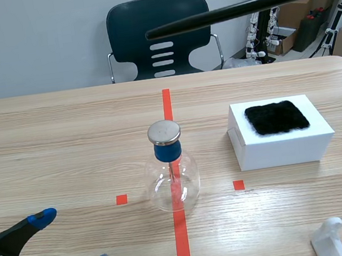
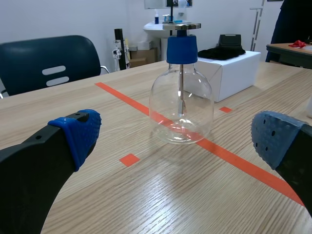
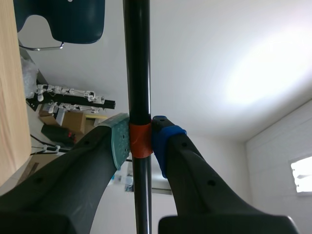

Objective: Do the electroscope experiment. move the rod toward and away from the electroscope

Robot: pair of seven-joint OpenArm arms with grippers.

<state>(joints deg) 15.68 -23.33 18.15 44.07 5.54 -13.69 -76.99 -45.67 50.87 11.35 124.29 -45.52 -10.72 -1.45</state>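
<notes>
The right gripper point(image 3: 141, 139) was clamped on the long black rod point(image 1: 250, 7). Its grey-green pad and its blue pad pressed from either side against an orange band point(image 3: 141, 142) that ringed the shaft. The rod passed straight between the two fingers and ran on well ahead of them. In the scene view it came in high from the right, slightly tilted, and its free end showed in front of the back of the dark teal plastic chair point(image 1: 126, 26) beyond the table. That end hung above and beyond the electroscope, well apart from it.

The electroscope point(image 1: 172, 178), a clear round glass flask with a blue stopper and a flat round metal disc on top, stood upright on the orange-red tape line at the middle of the light wooden table point(image 1: 46, 138). A thin stem ran down from the stopper inside the glass.

The left gripper point(image 1: 72, 242) lay low at the near left of the table, fingers spread wide and holding nothing. The flask stood ahead of it, apart from both blue pads.

To the right of the flask sat a white rectangular box point(image 1: 284, 148) with a black furry cloth point(image 1: 277, 118) on top. A white plastic piece point(image 1: 329, 236) lay at the near right edge.
</notes>
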